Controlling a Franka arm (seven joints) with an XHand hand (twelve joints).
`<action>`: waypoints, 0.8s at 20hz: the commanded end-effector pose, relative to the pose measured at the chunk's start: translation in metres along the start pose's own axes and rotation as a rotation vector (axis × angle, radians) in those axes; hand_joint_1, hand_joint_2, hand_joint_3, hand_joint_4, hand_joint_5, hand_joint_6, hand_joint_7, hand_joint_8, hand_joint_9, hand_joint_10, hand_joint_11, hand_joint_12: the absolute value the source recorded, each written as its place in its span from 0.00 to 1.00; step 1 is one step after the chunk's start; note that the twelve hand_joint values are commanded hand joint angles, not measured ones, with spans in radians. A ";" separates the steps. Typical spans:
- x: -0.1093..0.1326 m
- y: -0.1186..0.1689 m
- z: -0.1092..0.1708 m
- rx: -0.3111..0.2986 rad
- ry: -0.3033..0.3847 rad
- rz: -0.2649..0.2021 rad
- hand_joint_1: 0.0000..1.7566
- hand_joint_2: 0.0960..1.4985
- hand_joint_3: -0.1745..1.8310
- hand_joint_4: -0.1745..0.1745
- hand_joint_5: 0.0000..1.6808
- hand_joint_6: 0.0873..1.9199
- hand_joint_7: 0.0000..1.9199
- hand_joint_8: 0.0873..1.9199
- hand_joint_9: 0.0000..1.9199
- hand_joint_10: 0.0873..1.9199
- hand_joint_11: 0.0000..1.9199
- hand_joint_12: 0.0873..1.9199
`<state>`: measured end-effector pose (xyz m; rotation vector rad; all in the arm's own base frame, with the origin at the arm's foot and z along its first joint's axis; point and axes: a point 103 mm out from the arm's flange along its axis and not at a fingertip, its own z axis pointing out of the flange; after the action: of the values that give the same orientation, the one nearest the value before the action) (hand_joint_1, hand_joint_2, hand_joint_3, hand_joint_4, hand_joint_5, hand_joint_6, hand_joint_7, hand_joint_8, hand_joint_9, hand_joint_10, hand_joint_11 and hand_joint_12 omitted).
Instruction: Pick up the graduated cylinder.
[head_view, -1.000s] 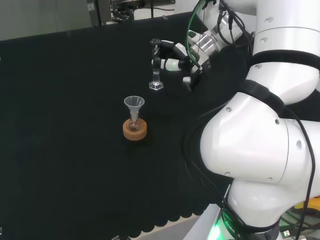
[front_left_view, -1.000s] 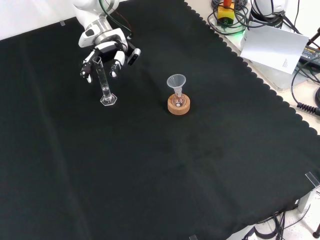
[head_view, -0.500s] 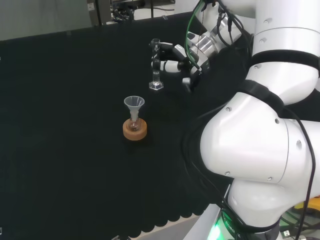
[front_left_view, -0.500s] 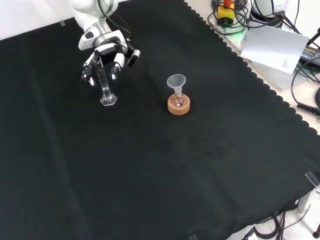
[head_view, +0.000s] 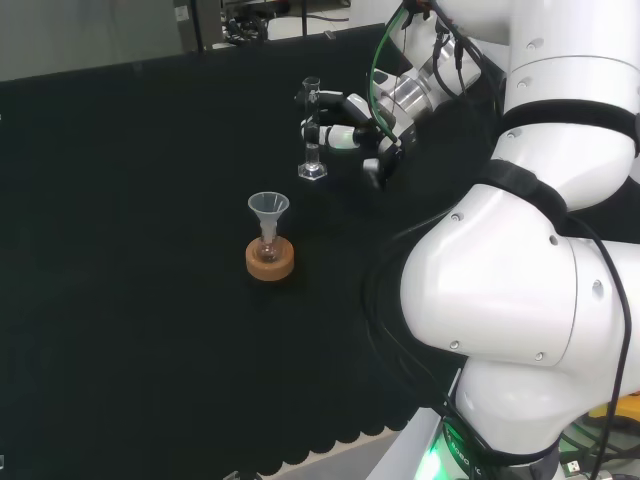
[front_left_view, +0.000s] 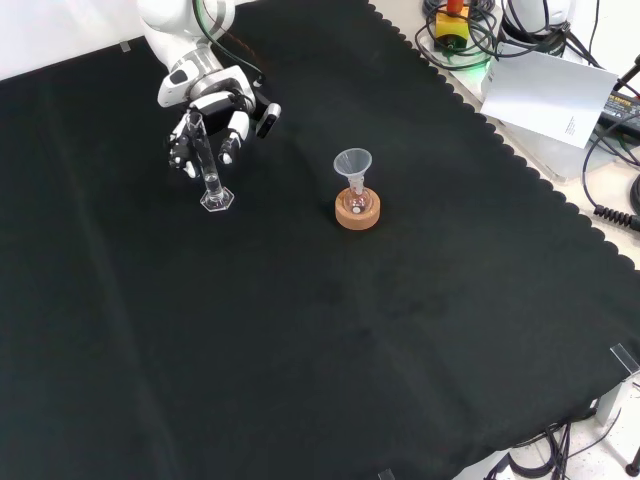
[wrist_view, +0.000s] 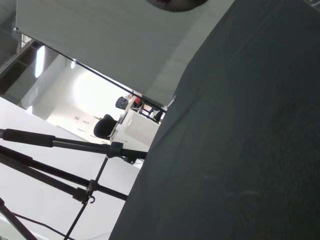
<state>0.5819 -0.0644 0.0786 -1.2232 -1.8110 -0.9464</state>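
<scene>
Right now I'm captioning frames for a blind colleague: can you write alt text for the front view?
The hand reaches in from the top left, its fingers around a clear graduated cylinder standing upright on black cloth. To its right, apart from it, a clear funnel sits in a small flask on a cork ring.

The head camera is looking from behind and above the arm's base, over its white links (head_view: 520, 300), across the black cloth (head_view: 130, 300). The front camera is to one side of it, looking down from farther off; both are sharing the cloth and the cork-ringed flask (head_view: 270, 258). The wrist camera is looking close along the cloth toward a tripod (wrist_view: 75, 170).
</scene>
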 end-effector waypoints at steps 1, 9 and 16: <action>-0.002 0.001 0.004 0.001 -0.009 0.006 0.66 0.68 0.00 0.38 0.40 0.14 0.29 0.29 0.48 0.15 0.40 0.52; -0.002 0.002 0.005 -0.005 -0.007 0.006 0.66 0.69 0.00 0.39 0.39 0.23 0.30 0.29 0.50 0.12 0.42 0.51; 0.003 0.004 0.004 -0.038 -0.060 0.025 0.67 0.77 0.00 0.46 0.47 0.26 0.34 0.30 0.53 0.12 0.47 0.49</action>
<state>0.5841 -0.0600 0.0764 -1.2538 -1.8141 -0.9477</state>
